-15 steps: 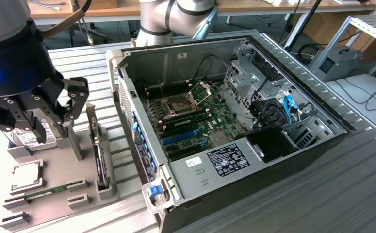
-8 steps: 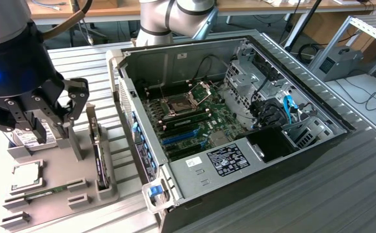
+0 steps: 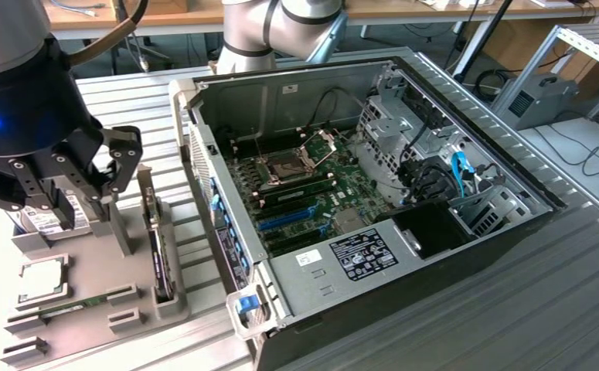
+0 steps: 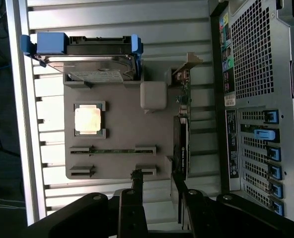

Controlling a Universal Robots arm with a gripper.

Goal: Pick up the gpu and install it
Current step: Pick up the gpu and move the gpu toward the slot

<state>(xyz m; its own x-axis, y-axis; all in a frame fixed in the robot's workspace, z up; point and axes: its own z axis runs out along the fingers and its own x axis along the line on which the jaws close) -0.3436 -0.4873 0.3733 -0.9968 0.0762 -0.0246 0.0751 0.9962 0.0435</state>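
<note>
Thin black gpu (image 4: 181,148) edge-up, grey slotted tray (image 4: 117,134), gripper (image 4: 157,182) jaws spread

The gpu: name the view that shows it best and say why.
The wrist view: the gpu stands on edge in the grey holder, seen along its length, bracket included. The exterior view gives a thin dark edge beside the computer case.

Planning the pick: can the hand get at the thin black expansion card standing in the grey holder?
Probably yes. The open hand hangs over the grey holder, and nothing covers the upper edge of the thin black expansion card; the computer case beside it stands apart.
</note>
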